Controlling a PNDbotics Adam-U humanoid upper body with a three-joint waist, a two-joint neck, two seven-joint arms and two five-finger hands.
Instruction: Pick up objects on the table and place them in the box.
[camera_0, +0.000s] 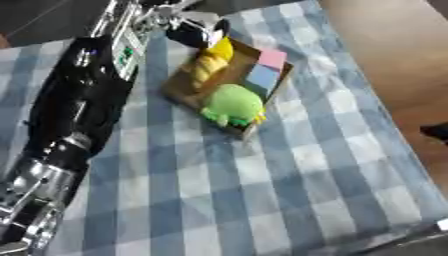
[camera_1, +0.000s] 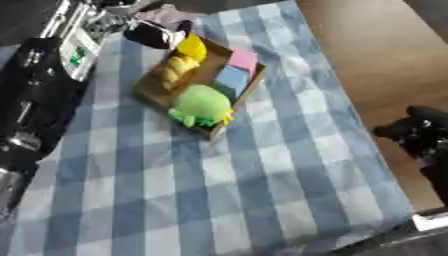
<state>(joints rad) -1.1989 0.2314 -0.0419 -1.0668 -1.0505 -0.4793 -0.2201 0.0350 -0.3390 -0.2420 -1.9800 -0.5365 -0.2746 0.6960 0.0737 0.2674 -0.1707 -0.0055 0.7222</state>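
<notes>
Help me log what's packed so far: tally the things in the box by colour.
Green: 1, soft toy
Yellow: 2, a round piece and a lumpy piece
Pink: 1, block
Blue: 1, block
Total: 5 in the box

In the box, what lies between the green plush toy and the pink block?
A blue block lies between them in the box: the pink block at the far end, the green plush toy at the near end. The right eye view shows it best.
</notes>
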